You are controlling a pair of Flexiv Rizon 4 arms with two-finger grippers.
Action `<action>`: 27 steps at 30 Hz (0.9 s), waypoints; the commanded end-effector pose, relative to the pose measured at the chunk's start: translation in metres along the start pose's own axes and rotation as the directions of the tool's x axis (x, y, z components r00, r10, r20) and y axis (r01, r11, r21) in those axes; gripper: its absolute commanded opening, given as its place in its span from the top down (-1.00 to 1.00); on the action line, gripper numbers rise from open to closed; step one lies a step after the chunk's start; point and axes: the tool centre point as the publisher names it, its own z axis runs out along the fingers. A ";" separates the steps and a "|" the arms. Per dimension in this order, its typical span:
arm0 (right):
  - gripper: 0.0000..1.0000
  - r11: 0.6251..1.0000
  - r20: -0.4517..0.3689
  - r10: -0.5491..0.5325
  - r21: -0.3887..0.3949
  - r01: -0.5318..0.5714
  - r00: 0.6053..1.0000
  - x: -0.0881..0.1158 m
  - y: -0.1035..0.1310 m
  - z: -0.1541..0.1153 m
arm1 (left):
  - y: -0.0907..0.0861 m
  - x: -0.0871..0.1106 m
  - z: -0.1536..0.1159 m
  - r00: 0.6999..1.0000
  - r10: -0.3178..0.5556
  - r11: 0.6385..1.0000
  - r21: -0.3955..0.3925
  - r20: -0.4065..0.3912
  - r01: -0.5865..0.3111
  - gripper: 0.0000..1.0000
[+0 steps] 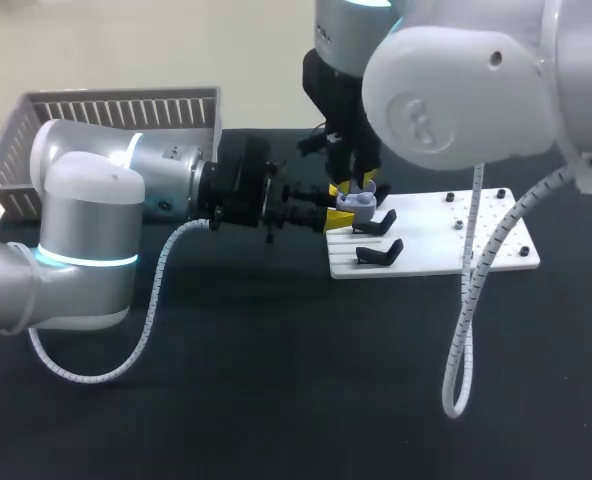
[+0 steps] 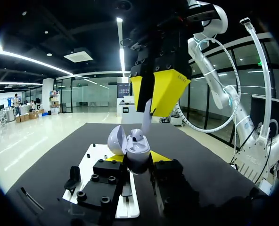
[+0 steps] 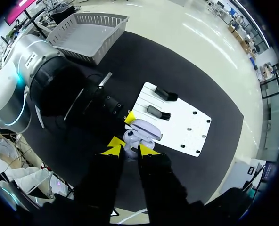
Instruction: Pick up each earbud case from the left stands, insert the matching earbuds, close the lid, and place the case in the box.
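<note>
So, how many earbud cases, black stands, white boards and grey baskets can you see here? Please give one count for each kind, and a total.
earbud case, lid open: 1
black stands: 3
white board: 1
grey basket: 1
Total: 6

Our left gripper (image 1: 342,211) holds what looks like the lavender earbud case (image 1: 358,201) at the white board's (image 1: 446,240) edge, beside three black stands (image 1: 379,251); our right gripper (image 1: 361,186) hangs directly above it.
</note>
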 end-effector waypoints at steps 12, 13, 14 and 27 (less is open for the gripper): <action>1.00 1.000 -0.006 0.007 -0.008 -0.007 1.000 -0.004 0.001 0.009 | -0.001 0.001 0.000 1.000 0.003 1.000 -0.003 0.003 -0.003 1.00; 1.00 1.000 -0.006 0.008 -0.008 -0.008 1.000 -0.005 0.001 0.009 | -0.001 0.001 0.000 1.000 0.003 1.000 -0.003 0.003 -0.003 1.00; 1.00 1.000 -0.006 0.009 -0.008 -0.009 1.000 -0.005 0.001 0.010 | -0.001 0.001 0.000 1.000 0.003 1.000 -0.003 0.003 -0.003 1.00; 1.00 1.000 -0.009 0.029 -0.012 -0.029 1.000 -0.007 -0.003 0.015 | -0.001 0.001 0.000 1.000 0.003 1.000 -0.003 0.003 -0.003 1.00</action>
